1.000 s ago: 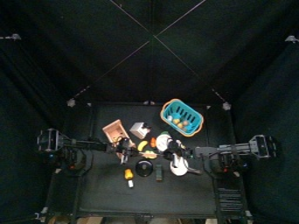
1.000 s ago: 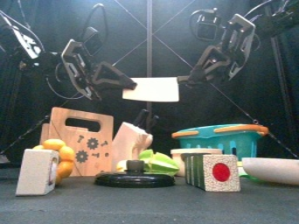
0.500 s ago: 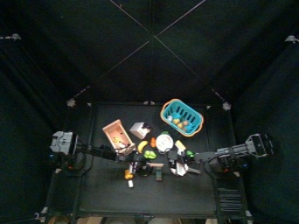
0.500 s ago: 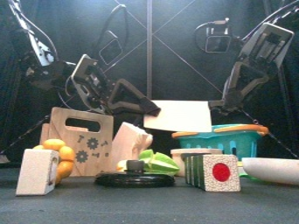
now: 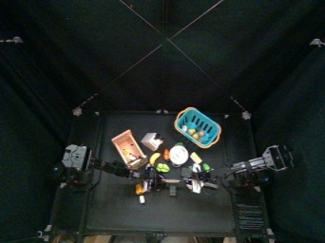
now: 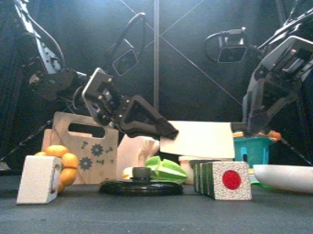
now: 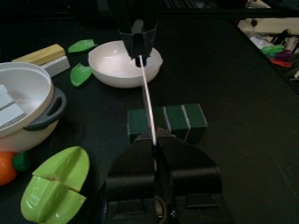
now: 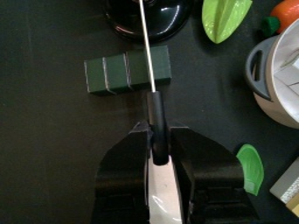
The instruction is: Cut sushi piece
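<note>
**Crowded middle of the bench, open room at the back-left and front**

The sushi roll [image 7: 166,121] lies near the bench's middle, hemmed in closely. Over it hangs the knife [image 7: 145,79], gripped from both ends by the left end effector [image 7: 156,179] and the right end effector [image 8: 156,166], barring any approach from above. A white bowl [image 7: 121,63] sits near one side, a black disc [image 8: 146,12] and green slices [image 7: 56,179] near the other. Bare bench [image 5: 114,119] shows along the back-left corner and the front edge.
</note>
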